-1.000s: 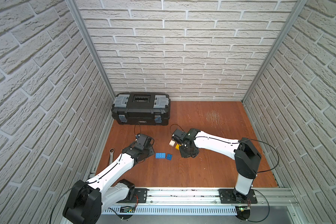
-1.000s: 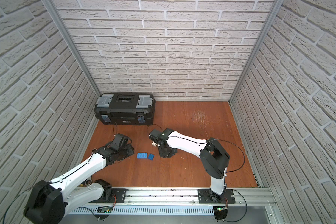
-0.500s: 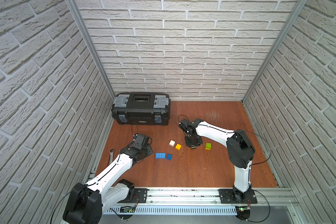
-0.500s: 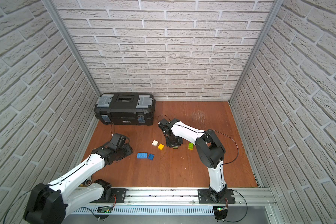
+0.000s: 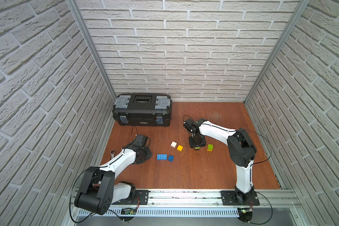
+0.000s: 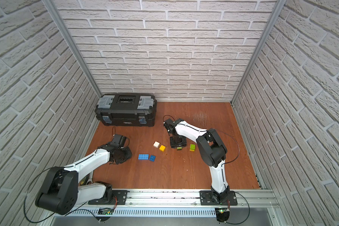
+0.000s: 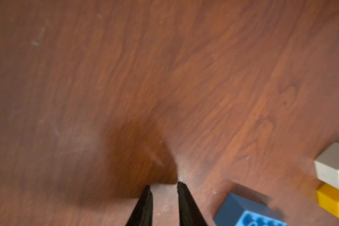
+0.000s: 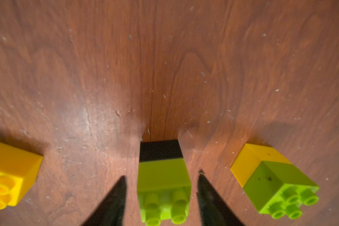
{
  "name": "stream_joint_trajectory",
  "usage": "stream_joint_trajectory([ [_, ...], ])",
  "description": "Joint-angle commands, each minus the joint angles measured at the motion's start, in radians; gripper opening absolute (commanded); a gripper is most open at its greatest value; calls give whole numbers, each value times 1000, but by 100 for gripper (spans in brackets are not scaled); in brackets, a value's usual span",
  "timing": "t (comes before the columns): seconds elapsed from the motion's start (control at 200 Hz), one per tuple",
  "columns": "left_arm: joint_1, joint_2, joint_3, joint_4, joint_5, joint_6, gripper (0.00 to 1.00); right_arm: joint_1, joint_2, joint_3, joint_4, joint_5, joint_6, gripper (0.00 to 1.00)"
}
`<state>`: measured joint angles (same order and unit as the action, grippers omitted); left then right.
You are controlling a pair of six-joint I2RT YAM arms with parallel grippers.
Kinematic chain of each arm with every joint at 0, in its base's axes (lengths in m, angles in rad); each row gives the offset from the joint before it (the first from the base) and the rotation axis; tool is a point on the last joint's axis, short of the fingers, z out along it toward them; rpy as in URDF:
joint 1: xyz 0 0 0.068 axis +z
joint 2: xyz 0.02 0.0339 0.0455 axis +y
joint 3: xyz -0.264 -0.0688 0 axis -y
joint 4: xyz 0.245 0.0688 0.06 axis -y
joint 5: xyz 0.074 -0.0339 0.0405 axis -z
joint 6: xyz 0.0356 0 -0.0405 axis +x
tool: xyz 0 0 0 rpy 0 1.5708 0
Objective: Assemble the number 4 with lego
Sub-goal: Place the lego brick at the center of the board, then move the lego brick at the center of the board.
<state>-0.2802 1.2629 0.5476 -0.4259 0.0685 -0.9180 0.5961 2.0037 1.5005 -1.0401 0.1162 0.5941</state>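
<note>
In both top views the pieces lie apart on the brown worktop (image 5: 184,176). A long light-blue brick (image 5: 161,156) sits just beside a dark blue square (image 5: 170,158), and a white brick (image 6: 156,144) sits just beside a yellow brick (image 6: 162,148). A lime-on-black stack (image 5: 196,148) stands under the tip of the right arm (image 5: 213,132), with a lime-on-yellow stack (image 5: 210,147) near it. The left arm (image 5: 123,158) ends near the light-blue brick. In the left wrist view the left fingers (image 7: 143,207) stand narrowly apart over bare wood, gripping nothing; a blurred blue piece (image 7: 249,213), the white brick (image 7: 333,166) and the yellow brick (image 7: 335,201) lie off to one side. In the right wrist view the right fingers (image 8: 110,205) stand moderately wide around the lime-on-black stack (image 8: 162,174), with a gap on each side. The yellow brick (image 8: 12,172) and the lime-on-yellow stack (image 8: 272,180) flank it, studs up.
</note>
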Motion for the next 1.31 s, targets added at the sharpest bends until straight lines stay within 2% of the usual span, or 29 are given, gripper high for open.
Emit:
stream_joint_trajectory([
  [0.0, -34, 45, 3, 44, 55, 6, 24, 23, -103, 58, -76, 58, 11, 69],
  [0.22, -77, 114, 44, 37, 66, 32, 19, 97, -201, 45, -101, 101, 51, 63],
  [0.31, -110, 112, 50, 25, 70, 29, 18, 139, -214, 42, -101, 107, 67, 58],
  [0.43, -131, 92, 27, 22, 65, 16, 17, 176, -219, 42, -88, 108, 88, 56],
  [0.7, -156, 128, 61, 23, 73, 38, 16, 196, -211, 52, -86, 109, 96, 52],
  [0.935, -234, 162, 101, 10, 43, 45, 15, 198, -238, 3, -69, 102, 116, 51],
  [1.3, -292, 167, 114, 16, 37, 2, 15, 232, -250, -43, -51, 100, 145, 50],
])
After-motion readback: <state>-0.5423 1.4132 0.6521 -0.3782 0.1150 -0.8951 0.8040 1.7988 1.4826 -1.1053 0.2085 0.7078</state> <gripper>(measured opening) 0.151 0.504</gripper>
